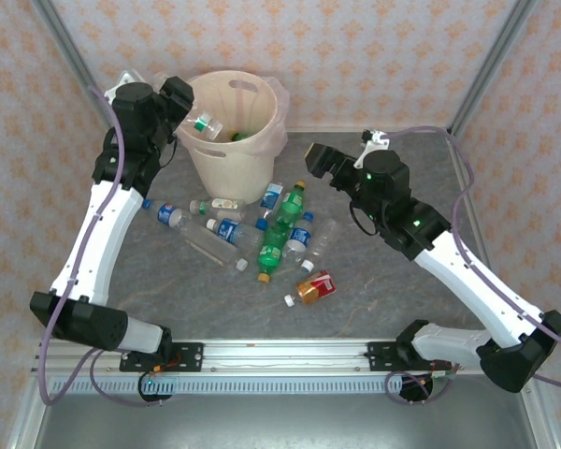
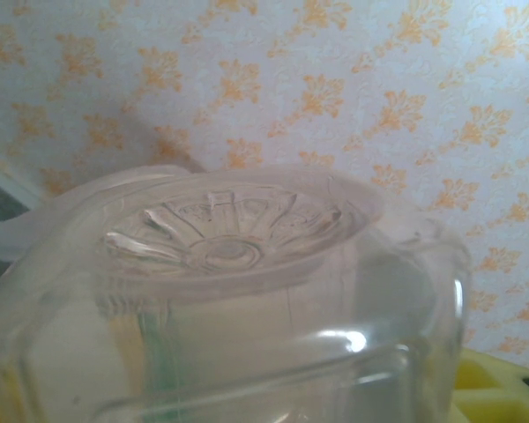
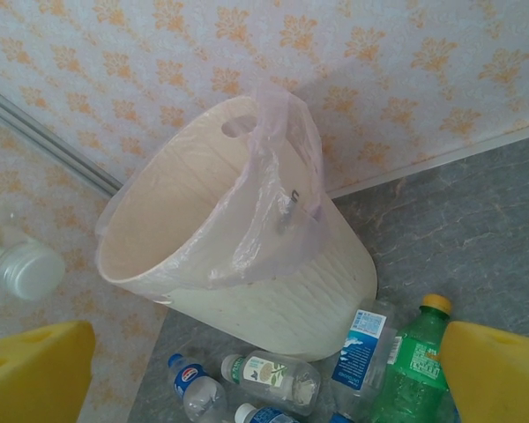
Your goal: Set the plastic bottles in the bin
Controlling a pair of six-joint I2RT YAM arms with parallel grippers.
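My left gripper [image 1: 189,112] is raised at the left rim of the cream bin [image 1: 229,166] and is shut on a clear plastic bottle [image 1: 204,123] with a white cap, which pokes out over the bin's opening. That bottle's ribbed base [image 2: 220,247] is pressed close to the left wrist camera, beside a yellow finger [image 2: 502,392]. My right gripper [image 1: 323,164] hangs open right of the bin [image 3: 273,295], with nothing between its fingers. Several bottles lie in front of the bin: green ones [image 1: 285,220], clear blue-labelled ones [image 1: 226,229] and a red-orange one [image 1: 315,288].
Patterned walls and metal frame posts close in the back and sides. A thin liner bag [image 3: 273,194] drapes over the bin's rim. Something green [image 1: 236,137] shows inside the bin. Bare grey table lies to the right, under the right arm.
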